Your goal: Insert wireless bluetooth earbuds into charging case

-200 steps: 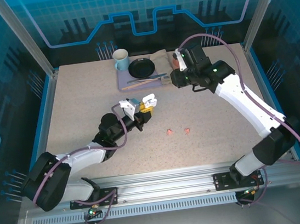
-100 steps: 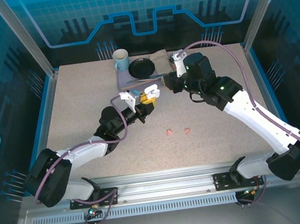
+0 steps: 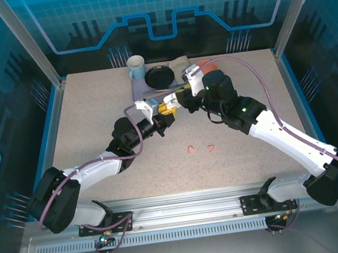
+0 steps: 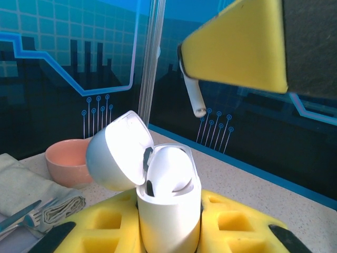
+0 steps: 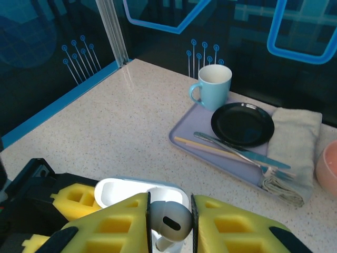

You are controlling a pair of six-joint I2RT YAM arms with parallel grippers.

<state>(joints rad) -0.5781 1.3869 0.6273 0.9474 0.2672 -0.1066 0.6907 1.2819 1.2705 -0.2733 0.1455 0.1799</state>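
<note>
Left jaws clamp the open charging case (image 4: 168, 208) upright so right jaws, pinching a white earbud (image 4: 194, 99) stem-down, can seat it.

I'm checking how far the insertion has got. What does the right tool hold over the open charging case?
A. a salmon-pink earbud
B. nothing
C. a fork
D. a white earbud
D: the right tool pinches a white earbud, stem down, above the open charging case, which is gripped by the left tool.
</note>
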